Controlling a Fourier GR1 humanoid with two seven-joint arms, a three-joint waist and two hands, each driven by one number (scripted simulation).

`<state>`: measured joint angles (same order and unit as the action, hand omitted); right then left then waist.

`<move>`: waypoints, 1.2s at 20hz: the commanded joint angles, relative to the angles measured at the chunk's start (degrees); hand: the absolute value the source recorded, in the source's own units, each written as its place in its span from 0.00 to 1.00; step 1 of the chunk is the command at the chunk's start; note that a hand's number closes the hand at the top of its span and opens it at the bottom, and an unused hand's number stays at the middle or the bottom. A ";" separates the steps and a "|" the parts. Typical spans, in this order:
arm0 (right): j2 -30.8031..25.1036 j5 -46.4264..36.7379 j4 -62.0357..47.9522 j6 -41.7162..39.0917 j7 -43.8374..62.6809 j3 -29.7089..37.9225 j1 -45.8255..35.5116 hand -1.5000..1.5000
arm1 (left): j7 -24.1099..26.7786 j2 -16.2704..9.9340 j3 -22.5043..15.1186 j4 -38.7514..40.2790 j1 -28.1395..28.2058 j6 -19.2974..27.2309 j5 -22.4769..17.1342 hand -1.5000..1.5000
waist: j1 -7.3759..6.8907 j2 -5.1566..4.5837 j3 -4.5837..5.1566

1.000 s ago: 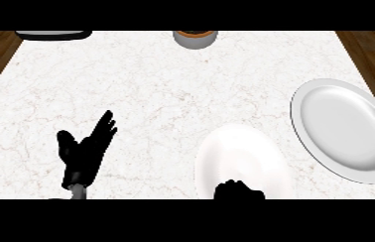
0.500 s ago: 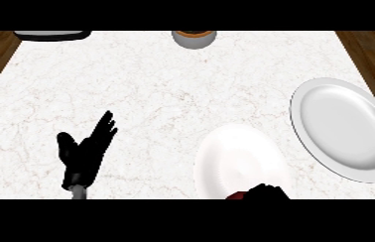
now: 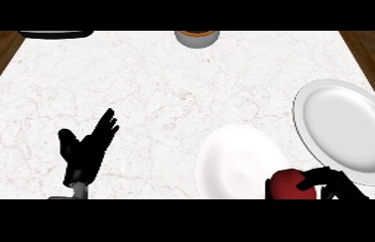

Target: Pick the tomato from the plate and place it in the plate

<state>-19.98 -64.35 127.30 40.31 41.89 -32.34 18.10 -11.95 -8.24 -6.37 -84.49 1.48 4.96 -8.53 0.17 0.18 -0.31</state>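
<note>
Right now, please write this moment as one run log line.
right hand: fingers curled round tomato | near plate: bare | far plate: bare | left hand: open, resting

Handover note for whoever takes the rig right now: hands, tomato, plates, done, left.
Right robot hand: at the view's lower right edge, fingers curled round the tomato.
Left robot hand: open, fingers up, resting at lower left.
Tomato: at the near plate's lower right rim; cannot tell whether it is lifted clear.
Far plate: at the right edge, nothing on it.
Done: tomato grasped.
Left: likely carry it to the far plate, set it down, release.
</note>
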 commanded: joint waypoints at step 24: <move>-19.50 56.17 -67.58 -7.50 -41.30 34.70 -27.63 0.00 | -0.34 1.11 -0.18 1.78 -0.08 -2.21 0.44 0.50 | -2.30 -0.86 0.24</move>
<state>-36.40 -7.21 69.18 39.21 -1.30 3.81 -7.73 -12.49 -7.95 -5.60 -83.68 0.13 2.97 -8.39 -1.45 -0.29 -0.26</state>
